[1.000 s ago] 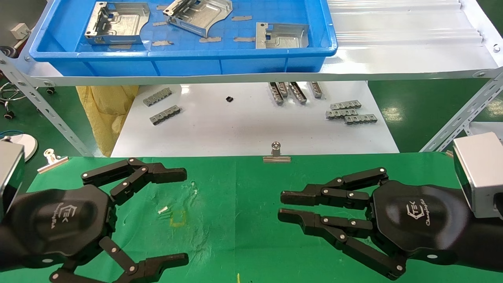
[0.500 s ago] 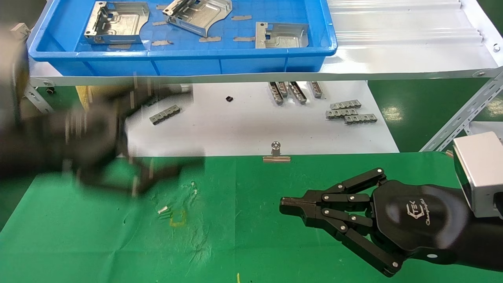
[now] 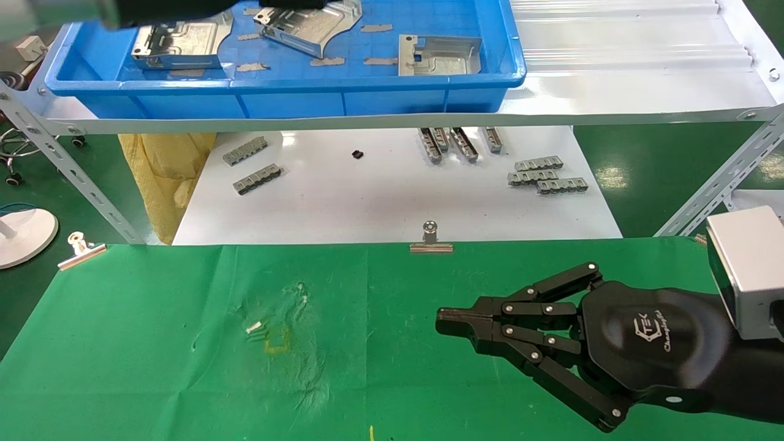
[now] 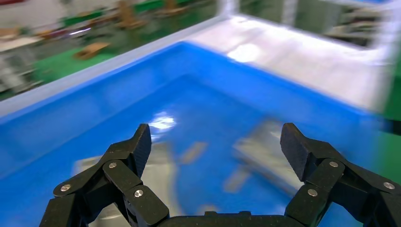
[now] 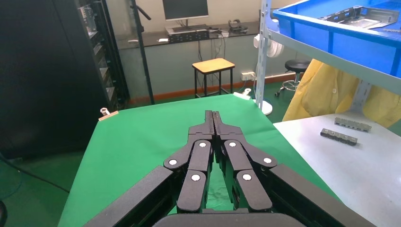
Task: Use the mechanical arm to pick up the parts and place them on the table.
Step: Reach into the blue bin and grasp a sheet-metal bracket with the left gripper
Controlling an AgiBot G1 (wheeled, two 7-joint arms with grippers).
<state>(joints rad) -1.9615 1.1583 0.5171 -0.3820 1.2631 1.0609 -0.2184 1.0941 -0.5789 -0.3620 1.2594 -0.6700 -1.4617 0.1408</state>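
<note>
No part lies on the green worktop (image 3: 153,343) yet; all three parts (image 3: 438,55) sit in the blue tray (image 3: 294,98) at 12 o'clock. The left gripper (image 4: 215,146), fingers spread, hovers over them; the right gripper (image 3: 442,321), fingers together, idles at 4 o'clock

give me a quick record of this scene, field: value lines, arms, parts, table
left gripper: open, over the blue tray on the shelf, holding nothing
right gripper: shut, empty, high over the green table
parts in tray: three metal plates, left, middle, right
parts on table: none yet
tray extras: short grey tape strips
white board: small grey slotted bars lying on it
table edge: binder clips
</note>
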